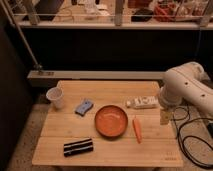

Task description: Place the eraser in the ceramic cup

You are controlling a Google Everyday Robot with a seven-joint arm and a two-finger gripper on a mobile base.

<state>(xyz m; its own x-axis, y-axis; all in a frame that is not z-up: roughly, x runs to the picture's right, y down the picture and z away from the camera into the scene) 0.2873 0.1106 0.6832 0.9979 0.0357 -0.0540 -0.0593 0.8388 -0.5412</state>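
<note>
The eraser (78, 147), a black bar with thin white stripes, lies flat near the front left edge of the wooden table (60, 131). The ceramic cup (55, 97), small and whitish, stands upright at the table's far left. My white arm (185, 90) comes in from the right. My gripper (164, 117) hangs at the table's right edge, beside the white packet, far from both the eraser and the cup. Nothing shows in it.
An orange bowl (111, 121) sits mid-table, with a light-blue block (84, 106) to its left and an orange carrot-like piece (137, 129) to its right. A white tube-like packet (141, 103) lies at the back right. Cables (192, 142) lie on the floor at the right.
</note>
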